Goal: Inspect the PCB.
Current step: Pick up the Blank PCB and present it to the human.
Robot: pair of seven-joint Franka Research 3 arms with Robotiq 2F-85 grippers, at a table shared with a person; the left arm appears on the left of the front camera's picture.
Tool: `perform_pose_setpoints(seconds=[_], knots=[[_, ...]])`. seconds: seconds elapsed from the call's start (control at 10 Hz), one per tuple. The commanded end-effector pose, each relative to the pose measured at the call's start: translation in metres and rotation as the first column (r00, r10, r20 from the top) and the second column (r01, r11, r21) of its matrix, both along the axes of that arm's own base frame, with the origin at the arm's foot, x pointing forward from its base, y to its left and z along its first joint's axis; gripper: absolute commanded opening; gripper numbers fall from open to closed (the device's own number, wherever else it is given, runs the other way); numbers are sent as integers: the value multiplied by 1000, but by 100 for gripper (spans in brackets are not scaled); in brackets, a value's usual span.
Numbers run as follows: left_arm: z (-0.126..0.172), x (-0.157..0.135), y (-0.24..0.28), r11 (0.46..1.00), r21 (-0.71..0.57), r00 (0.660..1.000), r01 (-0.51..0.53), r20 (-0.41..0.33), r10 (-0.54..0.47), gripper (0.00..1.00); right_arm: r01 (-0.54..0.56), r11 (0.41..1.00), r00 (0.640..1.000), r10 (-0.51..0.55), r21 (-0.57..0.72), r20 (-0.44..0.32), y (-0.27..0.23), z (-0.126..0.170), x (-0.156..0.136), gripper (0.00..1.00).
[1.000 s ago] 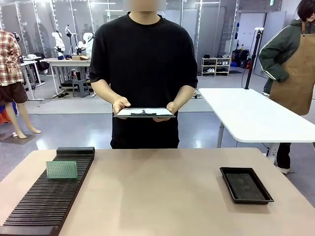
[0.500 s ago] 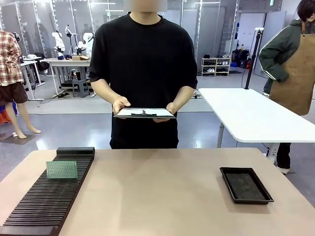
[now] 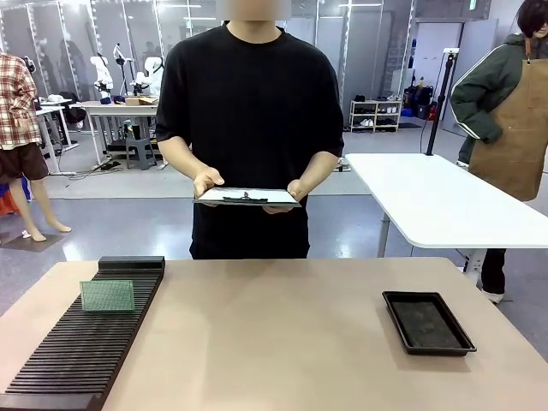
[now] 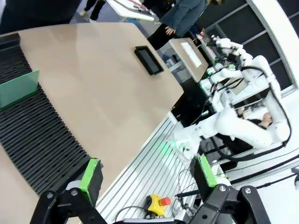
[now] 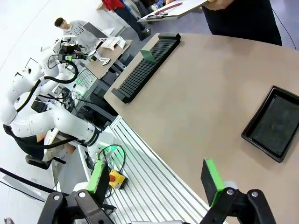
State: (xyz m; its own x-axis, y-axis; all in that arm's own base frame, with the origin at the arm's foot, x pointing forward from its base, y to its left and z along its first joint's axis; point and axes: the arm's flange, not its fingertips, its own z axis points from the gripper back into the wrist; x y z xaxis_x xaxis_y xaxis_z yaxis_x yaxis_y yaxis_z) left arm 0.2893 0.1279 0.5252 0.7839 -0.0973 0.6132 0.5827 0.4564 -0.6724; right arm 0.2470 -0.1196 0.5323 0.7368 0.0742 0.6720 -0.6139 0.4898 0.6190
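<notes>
PCB (image 3: 107, 295): upright in rack (image 3: 77, 351), 9 o'clock (green, dotted)
Left gripper (image 4: 148, 173): spread, holding nothing
Right gripper (image 5: 155, 179): spread, holding nothing

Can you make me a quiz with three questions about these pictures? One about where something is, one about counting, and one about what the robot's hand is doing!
1. Where is the green PCB?
A) standing in the black slotted rack
B) lying in the black tray
C) clipped to the clipboard

2. How many PCBs are in the rack?
A) three
B) one
C) none

3. The left gripper has its jaws:
A) shut on the PCB
B) shut on nothing
C) open

Answers:
1 A: it stands upright in a rack slot, away from the tray and the clipboard that the person holds.
2 B: one green board shows there.
3 C: the green pads sit wide apart with nothing between them.
</notes>
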Motion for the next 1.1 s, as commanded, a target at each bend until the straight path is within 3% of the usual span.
perform_pose_setpoints(seconds=[0.0, 0.1, 0.2, 0.3, 0.4, 0.5, 0.6, 0.8, 0.9, 1.0], knots=[[29, 4, -23, 963, 260, 992, 68, 88, -93, 100, -11, 1000, 1000, 11, 8, 24, -1, 1, 1, 100], [39, 16, -45, 909, 398, 978, 124, 106, -180, 100, -11, 1000, 1000, 11, 8, 24, -1, 1, 1, 100], [43, 32, -71, 816, 552, 960, 170, 93, -263, 100, -11, 1000, 1000, 11, 8, 24, -1, 1, 1, 100], [42, 47, -95, 689, 703, 939, 176, 90, -331, 100, -11, 1000, 1000, 11, 8, 24, -1, 1, 1, 100], [37, 59, -115, 530, 827, 894, 186, 82, -441, 100, -11, 1000, 1000, 11, 8, 24, -1, 1, 1, 100], [28, 75, -129, 404, 904, 885, 144, 64, -460, 100, -11, 1000, 1000, 11, 8, 24, -1, 1, 1, 100], [19, 89, -145, 343, 920, 850, 192, 19, -526, 100, -11, 1000, 1000, 11, 8, 24, -1, 1, 1, 100], [2, 99, -156, 300, 921, 829, 247, -41, -557, 100, -11, 1000, 1000, 11, 8, 24, -1, 1, 1, 100], [-1, 98, -156, 312, 919, 825, 240, -23, -564, 100, -11, 1000, 1000, 11, 8, 24, -1, 1, 1, 100], [4, 95, -156, 400, 892, 820, 213, 60, -570, 100, -11, 1000, 1000, 11, 8, 24, -1, 1, 1, 100]])
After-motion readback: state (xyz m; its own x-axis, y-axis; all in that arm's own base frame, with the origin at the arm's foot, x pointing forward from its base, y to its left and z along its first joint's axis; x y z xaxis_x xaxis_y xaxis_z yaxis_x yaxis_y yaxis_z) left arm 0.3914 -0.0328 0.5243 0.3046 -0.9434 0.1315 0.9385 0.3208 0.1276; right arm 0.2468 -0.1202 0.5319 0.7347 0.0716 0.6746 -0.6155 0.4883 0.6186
